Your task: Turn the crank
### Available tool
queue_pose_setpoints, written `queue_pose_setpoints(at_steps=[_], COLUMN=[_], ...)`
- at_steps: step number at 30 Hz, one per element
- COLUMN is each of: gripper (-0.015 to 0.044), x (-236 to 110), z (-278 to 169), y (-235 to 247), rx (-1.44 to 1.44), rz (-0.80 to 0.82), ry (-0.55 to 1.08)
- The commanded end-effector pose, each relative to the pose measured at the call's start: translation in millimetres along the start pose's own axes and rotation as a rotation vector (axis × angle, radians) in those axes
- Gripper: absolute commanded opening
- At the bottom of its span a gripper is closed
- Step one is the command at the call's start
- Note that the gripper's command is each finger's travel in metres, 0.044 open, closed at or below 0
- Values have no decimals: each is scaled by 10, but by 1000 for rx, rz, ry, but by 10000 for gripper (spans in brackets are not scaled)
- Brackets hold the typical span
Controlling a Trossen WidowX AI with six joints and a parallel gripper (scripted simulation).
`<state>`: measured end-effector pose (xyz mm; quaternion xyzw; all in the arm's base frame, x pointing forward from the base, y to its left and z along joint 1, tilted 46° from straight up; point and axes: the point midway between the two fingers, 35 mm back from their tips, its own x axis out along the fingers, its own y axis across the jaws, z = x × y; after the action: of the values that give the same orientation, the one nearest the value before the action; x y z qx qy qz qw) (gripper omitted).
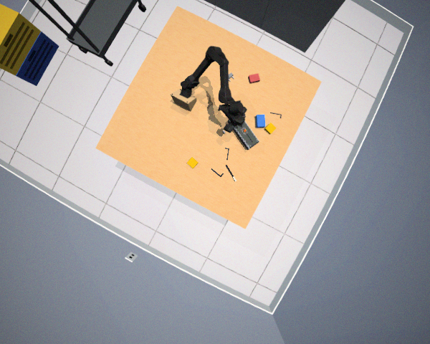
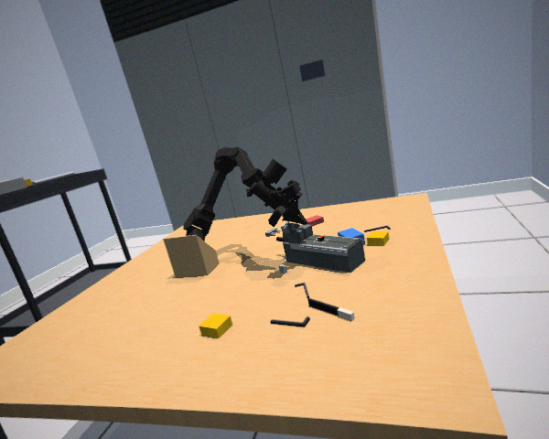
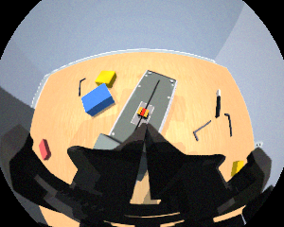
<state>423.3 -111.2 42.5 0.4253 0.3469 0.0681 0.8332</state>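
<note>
The machine (image 1: 249,137) (image 2: 324,251) (image 3: 156,94) is a dark grey box with a long slide on top, lying on the wooden table (image 1: 152,147) (image 2: 265,378). Its red pointer (image 1: 244,130) (image 2: 320,238) (image 3: 144,113) sits on the slide, toward the crank end. My gripper (image 1: 230,126) (image 2: 290,219) (image 3: 145,127) hangs right over the crank end of the machine. Its fingers are pressed together, with only a narrow gap below the tips in the wrist view. The crank handle is hidden under the fingers, and I cannot make out the brass marks.
A blue block (image 1: 260,120) (image 2: 350,232) (image 3: 97,100) and a yellow block (image 1: 270,127) (image 2: 377,237) (image 3: 106,78) lie beside the machine. A red block (image 1: 254,78) (image 2: 314,219) lies behind it. Another yellow block (image 1: 192,162) (image 2: 215,325), hex keys (image 1: 217,172) (image 2: 290,322) and a black tool (image 1: 230,173) (image 2: 330,307) lie in front. The arm stands on a tan box (image 1: 183,99) (image 2: 189,256).
</note>
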Motion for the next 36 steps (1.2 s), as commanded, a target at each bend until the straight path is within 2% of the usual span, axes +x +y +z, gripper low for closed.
queue_pose_setpoints(at_steps=[1,8,25,26,36], gripper=[0,0,440,440,177], x=[0,0,0,0,0], z=[0,0,0,0,0], y=[0,0,0,0,0], rx=[0,0,0,0,0], rz=[0,0,0,0,0], ry=[0,0,0,0,0])
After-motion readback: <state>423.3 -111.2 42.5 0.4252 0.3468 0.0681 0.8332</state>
